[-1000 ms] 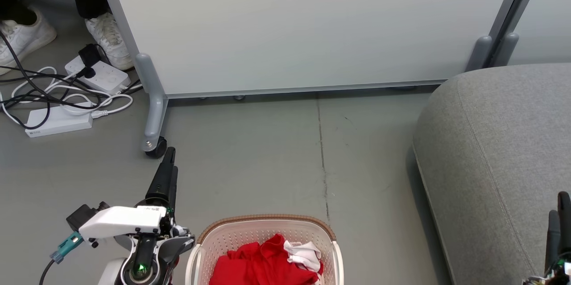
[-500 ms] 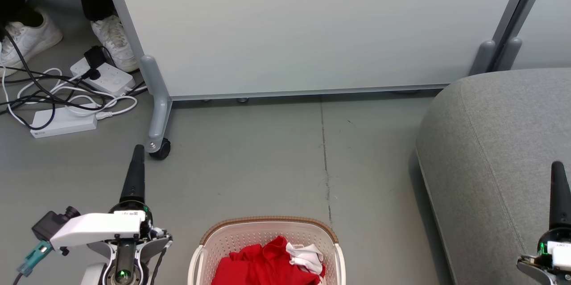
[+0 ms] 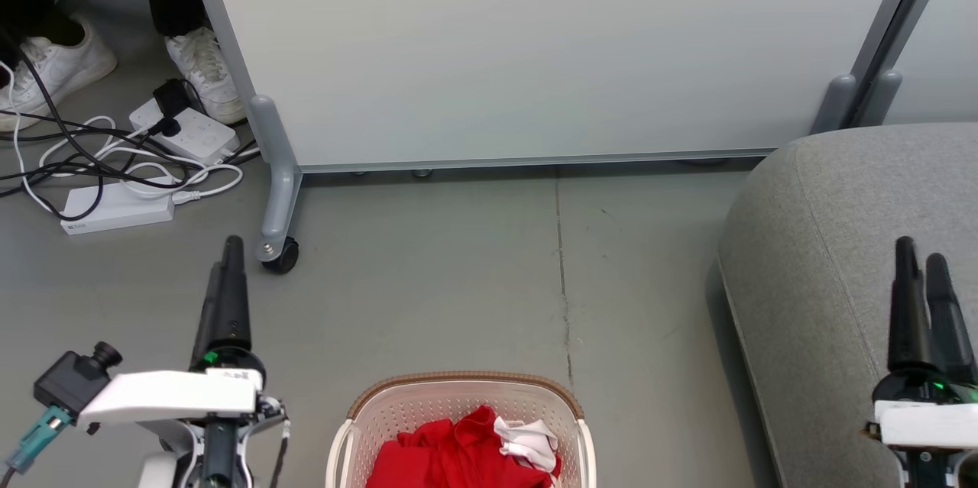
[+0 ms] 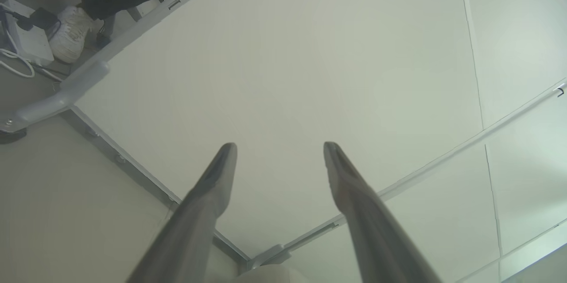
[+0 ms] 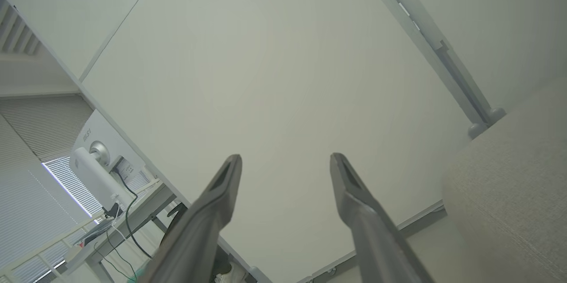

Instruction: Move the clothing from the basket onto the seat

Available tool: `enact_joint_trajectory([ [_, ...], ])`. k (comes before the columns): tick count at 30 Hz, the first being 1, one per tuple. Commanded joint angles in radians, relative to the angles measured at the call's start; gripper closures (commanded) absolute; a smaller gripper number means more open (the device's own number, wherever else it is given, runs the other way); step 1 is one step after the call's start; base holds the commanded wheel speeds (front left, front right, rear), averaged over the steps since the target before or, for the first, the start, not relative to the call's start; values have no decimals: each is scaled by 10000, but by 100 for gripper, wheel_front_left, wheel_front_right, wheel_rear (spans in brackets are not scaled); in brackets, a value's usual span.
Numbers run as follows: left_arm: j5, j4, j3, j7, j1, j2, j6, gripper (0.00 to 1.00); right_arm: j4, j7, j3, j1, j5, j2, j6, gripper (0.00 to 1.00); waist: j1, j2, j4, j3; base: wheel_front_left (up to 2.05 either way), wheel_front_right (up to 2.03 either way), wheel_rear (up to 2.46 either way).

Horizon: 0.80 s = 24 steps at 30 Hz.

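Observation:
The cream basket (image 3: 359, 404) with a brown rim stands on the floor at the bottom centre of the head view. Inside it the red clothing (image 3: 447, 457) lies bunched, with a white part to its right. To the right is the large grey seat (image 3: 825, 244), whose corner also appears in the right wrist view (image 5: 509, 194). My left gripper (image 3: 229, 247) hovers left of the basket, and its wrist view shows it open (image 4: 280, 146) and empty. Over the seat's near part, my right gripper (image 3: 921, 251) is also open (image 5: 286, 158) and empty.
A pale grey partition panel (image 3: 535, 53) on a wheeled foot (image 3: 279, 253) crosses the back. Power strips and tangled cables (image 3: 114, 175) lie at the far left, beside a person's white shoes (image 3: 202, 72). Bare floor lies between basket, panel and seat.
The camera has shifted slightly. My left gripper has swung to the left, away from the basket. My right gripper has risen further into view over the seat. Both stay open.

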Motion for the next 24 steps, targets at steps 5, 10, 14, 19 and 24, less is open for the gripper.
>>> enact_joint_trajectory([
  [5,1296,-505,-364,-202,153,35,-10,0,38,-99,285,-255,-1058,-19,38,0,0,-1,7,-18,0,0,0],
  [10,2682,-825,-600,-347,412,37,92,0,317,-145,507,-280,-1832,-59,41,0,0,-1,6,-46,0,0,0],
  [14,3949,-965,-986,-466,612,40,531,0,492,-166,602,-339,-2210,11,43,0,0,-1,5,-72,0,0,0],
  [19,5196,-1110,-1533,-629,807,43,1054,0,778,-213,642,-369,-2961,107,47,0,0,-1,41,-112,0,0,0],
  [24,6242,-1057,-1997,-756,983,46,1126,0,1245,-246,718,-424,-3465,163,49,0,0,-1,75,-147,0,0,0],
])
